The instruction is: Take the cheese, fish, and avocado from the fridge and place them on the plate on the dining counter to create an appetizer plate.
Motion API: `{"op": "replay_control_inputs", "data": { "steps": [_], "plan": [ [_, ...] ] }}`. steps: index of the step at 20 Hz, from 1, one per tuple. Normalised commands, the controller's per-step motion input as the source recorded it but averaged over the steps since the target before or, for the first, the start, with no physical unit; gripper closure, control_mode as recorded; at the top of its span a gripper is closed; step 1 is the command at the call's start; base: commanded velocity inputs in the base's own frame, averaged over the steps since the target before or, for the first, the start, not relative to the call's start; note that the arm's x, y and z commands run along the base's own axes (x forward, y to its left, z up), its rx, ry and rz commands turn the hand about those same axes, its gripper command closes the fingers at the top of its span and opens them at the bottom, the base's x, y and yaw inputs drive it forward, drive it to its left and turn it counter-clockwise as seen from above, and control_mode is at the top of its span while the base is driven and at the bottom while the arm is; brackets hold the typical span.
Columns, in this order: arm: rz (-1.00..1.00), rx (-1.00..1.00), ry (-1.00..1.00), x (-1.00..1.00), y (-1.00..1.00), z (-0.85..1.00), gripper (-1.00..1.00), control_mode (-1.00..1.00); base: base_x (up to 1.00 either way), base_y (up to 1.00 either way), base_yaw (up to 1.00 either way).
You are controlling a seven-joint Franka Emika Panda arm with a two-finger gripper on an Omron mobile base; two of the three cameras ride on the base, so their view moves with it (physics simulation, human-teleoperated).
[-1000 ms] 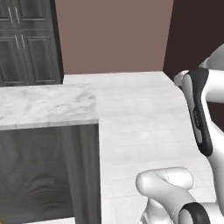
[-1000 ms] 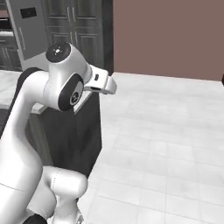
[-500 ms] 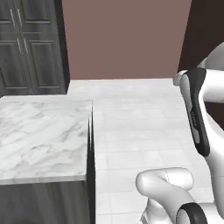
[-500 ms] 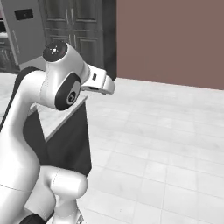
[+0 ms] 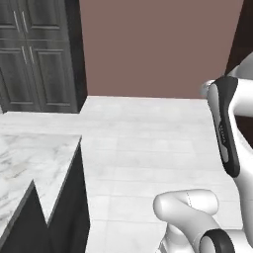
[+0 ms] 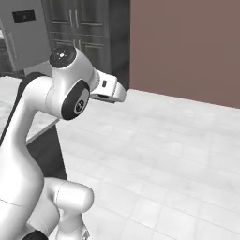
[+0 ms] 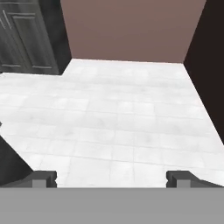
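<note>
Over the last second the whole left base view has slid: the marble table [image 5: 34, 168] that lay across the left of the frame has drawn down into the lower left corner, and the dark cupboards [image 5: 34, 54] at upper left have grown larger. We read that as our base driving and turning, not as the things moving. In the right base view a grey unit [image 6: 26, 30] at upper left may be the fridge, but we cannot be sure. Cheese, fish, avocado and plate lie outside what we can see. Our claw [image 7: 111, 178] carries nothing, its fingertips [image 7: 43, 177] set wide apart low in the hand view over bare white floor [image 7: 122, 118]. We judge the task hardly begun.
</note>
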Motion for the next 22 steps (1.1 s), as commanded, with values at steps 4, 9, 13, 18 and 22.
{"op": "replay_control_inputs", "data": {
  "steps": [4,9,13,18,22],
  "plan": [
    [0.0,0.0,0.0,0.0,0.0,0.0,-1.0,1.0,1.0,-0.54,0.49],
    [0.0,0.0,0.0,0.0,0.0,0.0,-1.0,1.0,1.0,-0.51,0.58],
    [0.0,0.0,0.0,0.0,0.0,0.0,-1.0,1.0,1.0,-0.51,0.62],
    [0.0,0.0,0.0,0.0,0.0,0.0,-1.0,1.0,1.0,-0.57,0.6],
    [0.0,0.0,0.0,0.0,0.0,0.0,-1.0,1.0,1.0,-0.66,0.57]
  ]
}}
